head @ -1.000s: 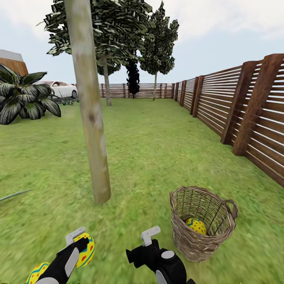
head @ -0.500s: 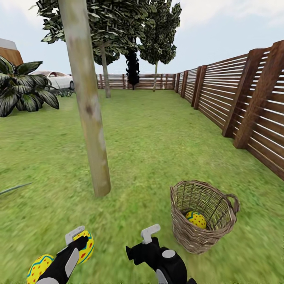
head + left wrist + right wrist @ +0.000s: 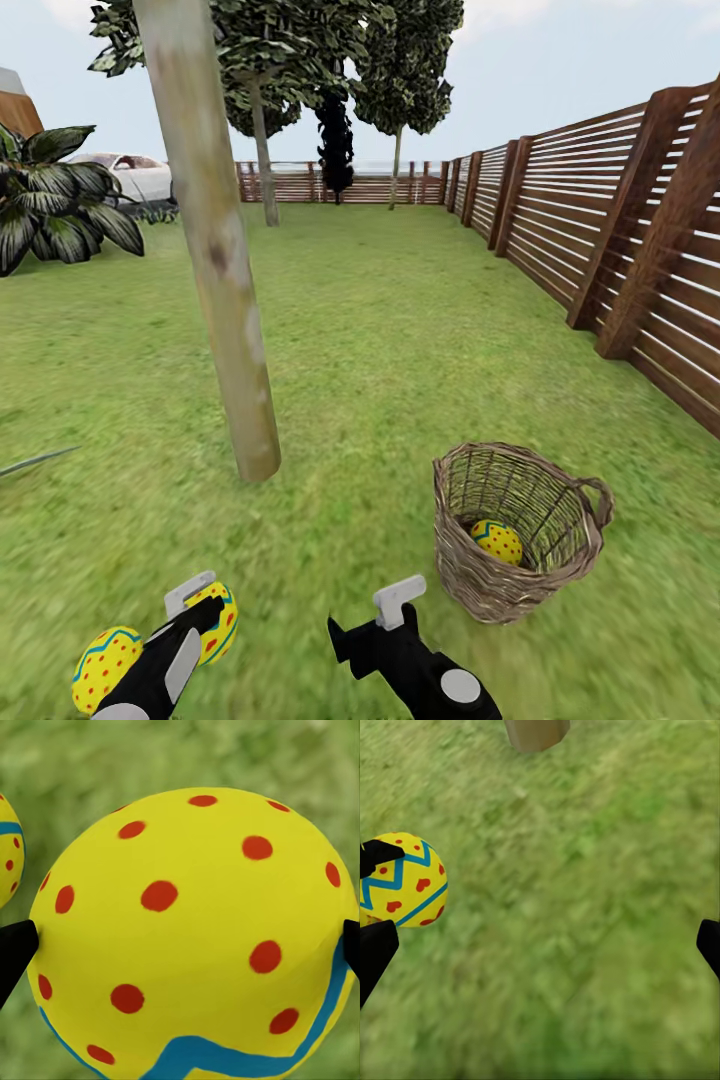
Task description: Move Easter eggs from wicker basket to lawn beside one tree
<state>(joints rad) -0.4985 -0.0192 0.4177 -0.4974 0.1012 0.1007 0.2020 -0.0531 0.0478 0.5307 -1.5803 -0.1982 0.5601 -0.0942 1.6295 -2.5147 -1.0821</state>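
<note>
Garden scene seen from the robot's head. The left gripper [image 3: 205, 610] is clamped on one Easter egg [image 3: 216, 620]; in the left wrist view this held egg [image 3: 191, 937] sits between the two dark fingertips [image 3: 15, 949], which press on its sides. A second egg [image 3: 105, 668] shows just beside the left arm, low over the lawn [image 3: 400, 330]; whether it rests on the grass cannot be told. The right gripper [image 3: 385, 620] carries nothing and its jaws stand wide apart, with blurred grass between them in the right wrist view, where an egg [image 3: 401, 881] and the foot of the trunk [image 3: 536, 733] also appear. The third egg [image 3: 497, 541] lies in the bottom of the wicker basket [image 3: 515, 590], which stands upright on the lawn ahead and to the right of both grippers. The tree [image 3: 215, 250] rises ahead to the left, well apart from the basket. A slatted wooden fence [image 3: 610, 220] bounds the right side and far end; a striped leafy plant [image 3: 55, 200], a white car [image 3: 135, 175], a black tree [image 3: 335, 140] and two further trees [image 3: 400, 90] stand beyond
</note>
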